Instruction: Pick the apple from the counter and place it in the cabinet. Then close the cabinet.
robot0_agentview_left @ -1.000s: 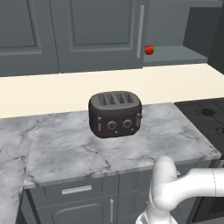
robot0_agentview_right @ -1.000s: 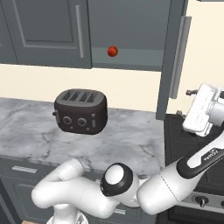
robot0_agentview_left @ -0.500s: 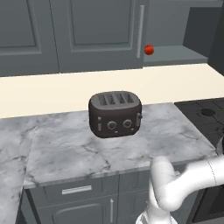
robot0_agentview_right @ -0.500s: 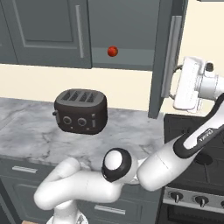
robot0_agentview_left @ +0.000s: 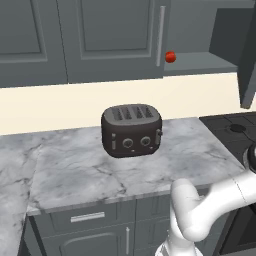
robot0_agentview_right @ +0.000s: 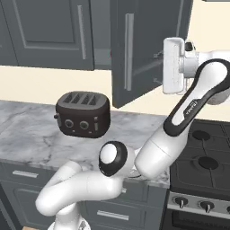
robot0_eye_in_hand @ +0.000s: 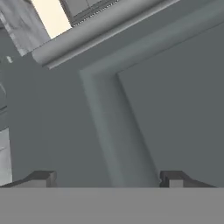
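The apple is small and red and sits on the grey inner shelf of the cabinet, just right of the closed left door's silver handle. The cabinet's right door stands partly swung, its bar handle facing the room. My gripper is at the door's far side, fingertips against its panel. In the hand view the door panel is very near, and my gripper is open with nothing between its fingers. The marble counter lies below.
A dark four-slot toaster stands mid-counter. A black stovetop adjoins the counter on the right. Dark drawers run under the slab. Closed wall cabinets fill the upper left.
My hand has risen and swung left against the right door. The door has turned from edge-on to partly swung toward the opening. The apple has stayed on the shelf.
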